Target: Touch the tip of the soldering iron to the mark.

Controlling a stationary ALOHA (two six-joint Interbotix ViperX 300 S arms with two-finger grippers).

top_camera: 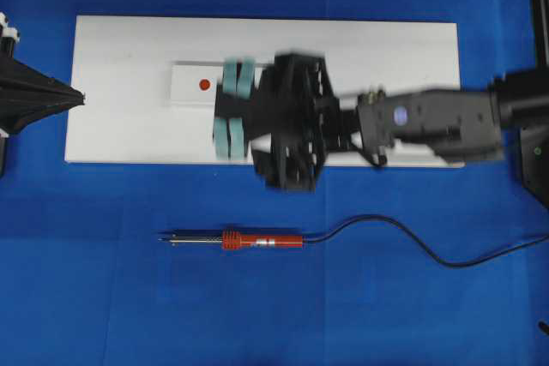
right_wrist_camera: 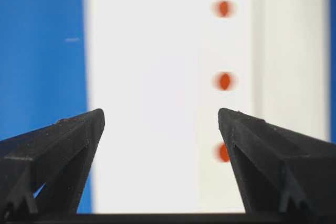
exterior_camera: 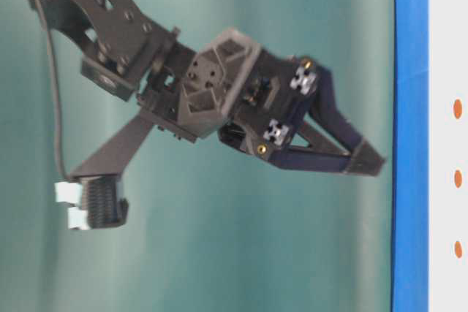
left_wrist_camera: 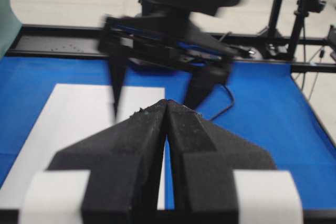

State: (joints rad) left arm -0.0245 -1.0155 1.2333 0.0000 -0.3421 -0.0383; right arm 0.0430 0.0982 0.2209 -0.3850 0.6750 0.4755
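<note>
The soldering iron (top_camera: 257, 240) lies on the blue cloth in front of the white board, its tip (top_camera: 165, 237) pointing left and its black cord trailing right. Nothing holds it. The mark (right_wrist_camera: 224, 81) is the middle of three red dots on the white block (right_wrist_camera: 236, 40), and it also shows in the table-level view (exterior_camera: 458, 178). My right gripper (right_wrist_camera: 161, 116) hovers open and blurred over the block (top_camera: 184, 83), hiding the mark from overhead; only one end dot (top_camera: 204, 85) shows there. My left gripper (left_wrist_camera: 167, 102) is shut on nothing at the board's left edge (top_camera: 73, 97).
The white board (top_camera: 120, 49) lies across the blue table and carries the block. The iron's cord (top_camera: 412, 242) snakes to the right edge. Dark frame rails (left_wrist_camera: 294, 66) border the far side, and the right arm (top_camera: 429, 117) reaches in from the right.
</note>
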